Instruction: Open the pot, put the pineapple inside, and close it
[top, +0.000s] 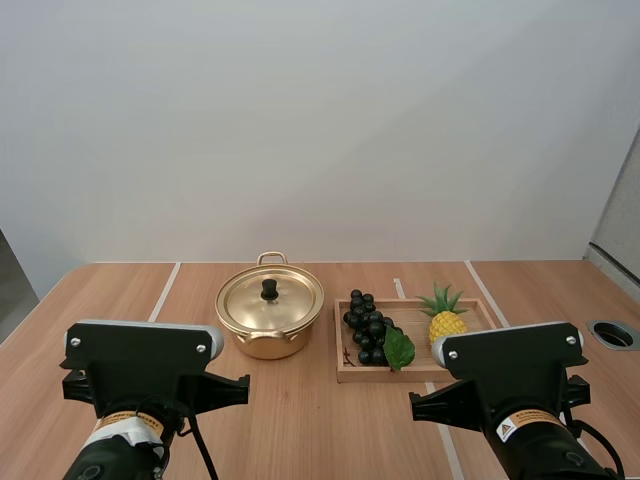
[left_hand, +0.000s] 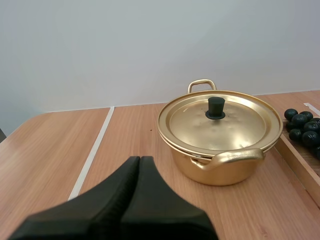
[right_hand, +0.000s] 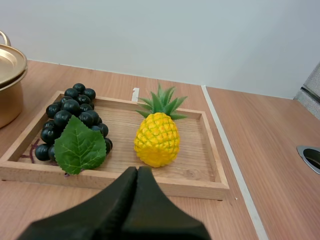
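Progress is standing at zero: lid (left_hand: 235, 127) is sitting on pot (left_hand: 215, 172), pineapple (right_hand: 156, 139) is lying in tray (right_hand: 210, 150), left claw (left_hand: 139, 160) and right claw (right_hand: 137, 170) are pressing together, empty.

The lid (left_hand: 220, 122) hides what is inside the pot (left_hand: 220, 167). It also hides the foot of the far handle (left_hand: 201, 84). From my left wrist, the grapes (left_hand: 302, 127) and the tray (left_hand: 300, 160) are cut off by the picture's edge. From my right wrist, the pot is cut off too, and so is a round hole (right_hand: 311, 156) in the table (right_hand: 270, 130). The leaf (right_hand: 80, 146) covers some grapes. My right fingers (right_hand: 155, 200) hide a bit of the tray's near wall. From high up, my right arm (top: 520, 370) covers the tray's near corner.
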